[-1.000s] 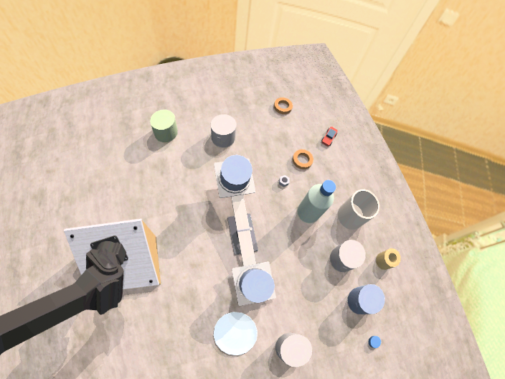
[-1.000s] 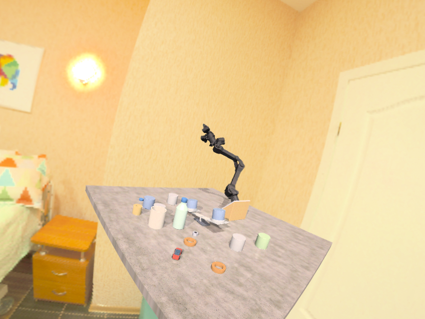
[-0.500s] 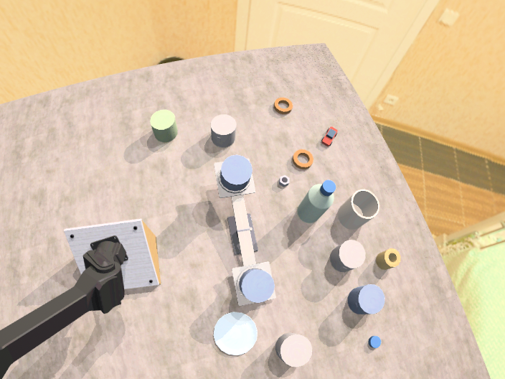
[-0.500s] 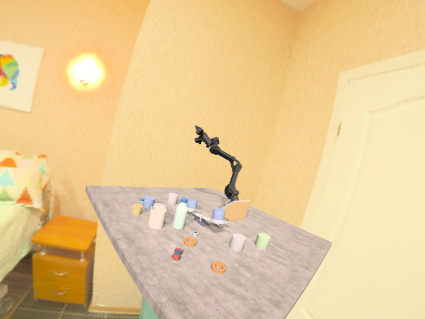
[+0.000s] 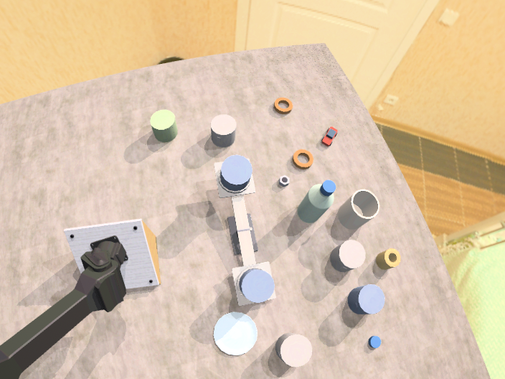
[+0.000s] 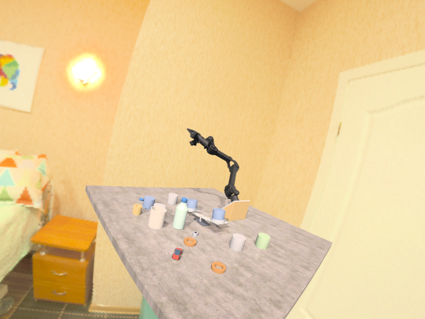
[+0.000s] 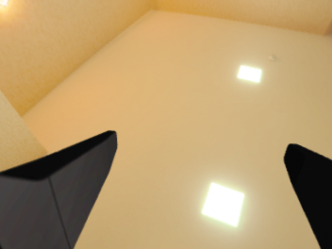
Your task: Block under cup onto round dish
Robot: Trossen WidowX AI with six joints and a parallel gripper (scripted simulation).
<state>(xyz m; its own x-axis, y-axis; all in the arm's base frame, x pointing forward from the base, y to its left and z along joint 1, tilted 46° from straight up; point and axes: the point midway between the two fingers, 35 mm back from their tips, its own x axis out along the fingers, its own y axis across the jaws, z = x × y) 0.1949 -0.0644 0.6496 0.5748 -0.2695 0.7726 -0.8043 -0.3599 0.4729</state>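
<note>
Cups both standing on balance ends, round dish beside the near one; hand raised high above tabletop, spread wide, grasping nothing.

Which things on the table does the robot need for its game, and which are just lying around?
Needed: balance, two blue cups on its ends, round dish, open pincer.

Lying around: toy car, orange rings, bottle, green cup.

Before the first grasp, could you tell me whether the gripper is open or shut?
Open: in the wrist view the gripper's two fingers stand far apart with nothing between them.
</note>
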